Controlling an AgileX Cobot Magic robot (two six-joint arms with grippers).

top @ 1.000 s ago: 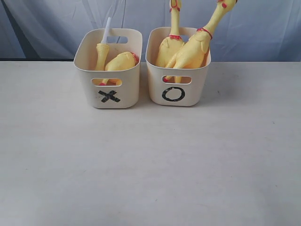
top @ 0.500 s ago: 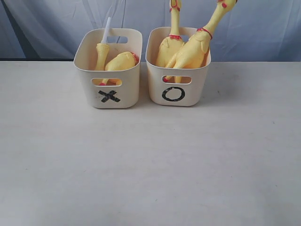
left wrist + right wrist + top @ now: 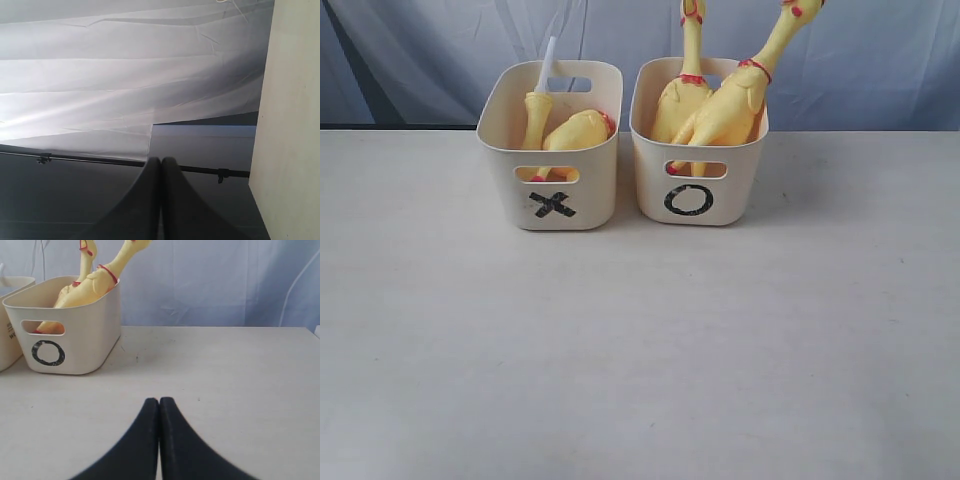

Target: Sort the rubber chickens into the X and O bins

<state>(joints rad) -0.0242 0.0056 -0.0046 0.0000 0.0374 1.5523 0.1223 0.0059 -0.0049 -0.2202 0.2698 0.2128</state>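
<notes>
Two cream bins stand side by side at the back of the table. The X bin (image 3: pixel 552 190) on the left holds the thin chicken with a white tube (image 3: pixel 536 115) and the headless chicken (image 3: pixel 580 130). Inside the O bin (image 3: pixel 735 185) on the right, two long-necked chickens (image 3: pixel 725 110) lean with necks sticking up; both bin (image 3: pixel 90 340) and chickens (image 3: pixel 87 285) also show in the right wrist view. My right gripper (image 3: pixel 159 402) is shut and empty, high over the table, away from the O bin. My left gripper (image 3: pixel 161 161) is shut, empty, pointing past the table edge at the backdrop. Neither gripper appears in the exterior view.
The pale table (image 3: pixel 640 340) stretches wide in front of the bins. A bluish-white curtain (image 3: pixel 880 60) hangs behind them. In the left wrist view a table edge (image 3: pixel 290 125) and a dark rail (image 3: pixel 100 160) against the backdrop are seen.
</notes>
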